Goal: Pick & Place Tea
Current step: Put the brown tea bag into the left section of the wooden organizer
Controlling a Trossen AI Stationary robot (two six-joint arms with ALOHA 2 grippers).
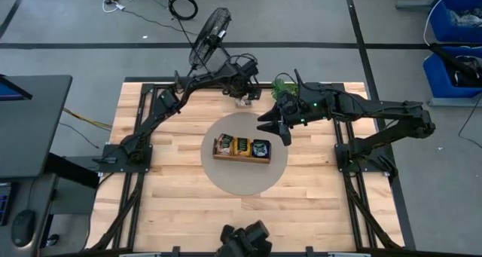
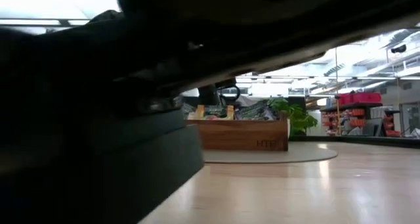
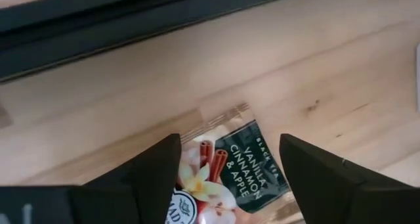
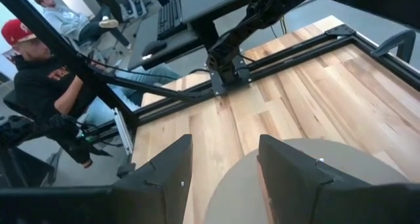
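Butcher-block table (image 1: 181,204), grey round mat (image 1: 245,178), seated person (image 4: 46,73) behind, both pincers released.

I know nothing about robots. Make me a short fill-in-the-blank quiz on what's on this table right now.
1. The wooden tray sits on a round grey ____.
2. The left gripper hovers with fingers open over a tea packet labelled Vanilla, ____ & Apple.
3. The right gripper, beside the tray, holds ____.

Missing words: mat; Cinnamon; nothing
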